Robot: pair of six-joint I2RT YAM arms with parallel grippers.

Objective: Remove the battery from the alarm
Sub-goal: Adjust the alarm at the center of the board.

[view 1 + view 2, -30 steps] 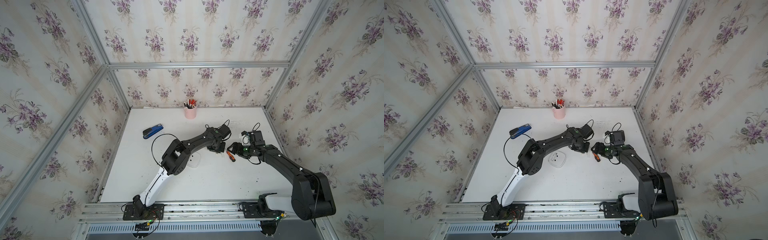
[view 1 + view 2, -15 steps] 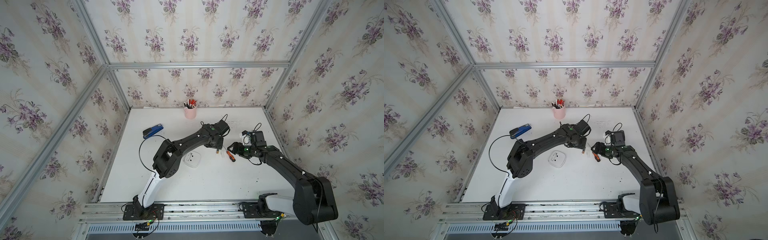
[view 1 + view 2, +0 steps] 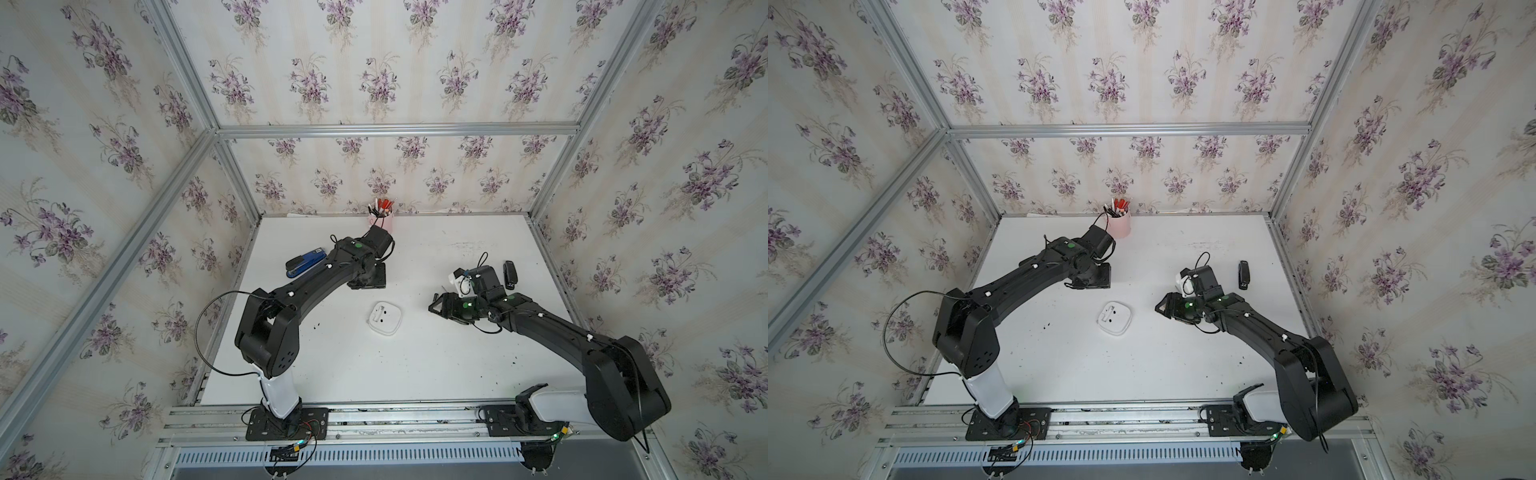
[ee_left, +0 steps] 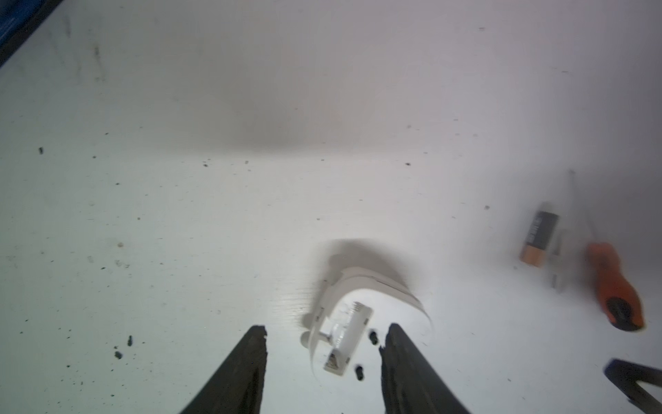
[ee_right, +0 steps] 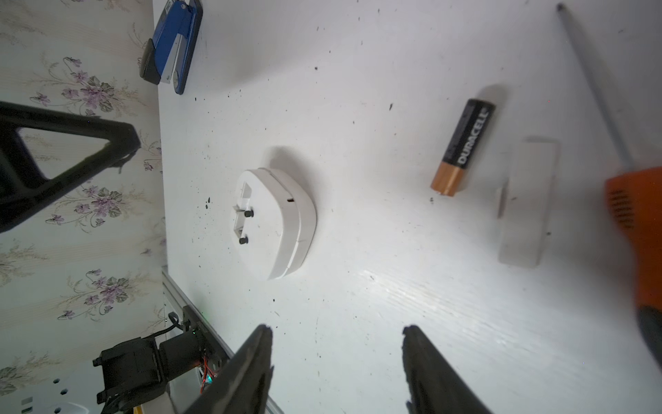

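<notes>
White alarm [image 5: 274, 213] lay back-up just ahead of your L gripper [image 4: 325, 333], slot empty. Battery [image 5: 464, 147] sat on table [image 5: 358, 286] ahead of R gripper [image 5: 338, 331], apart from alarm. Both jaws released, empty. Removal looked done; nxt move prob. just retract.

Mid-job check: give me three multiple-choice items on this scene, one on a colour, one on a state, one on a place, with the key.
1. The stapler is: A red; B blue; C green.
2. The alarm lies: A face up; B on edge; C back up.
3. The battery is: A in the alarm; B under the stapler; C on the table.
Key: B, its body is blue; C, the open compartment and knobs face up; C, it lies on bare table apart from the alarm.
</notes>
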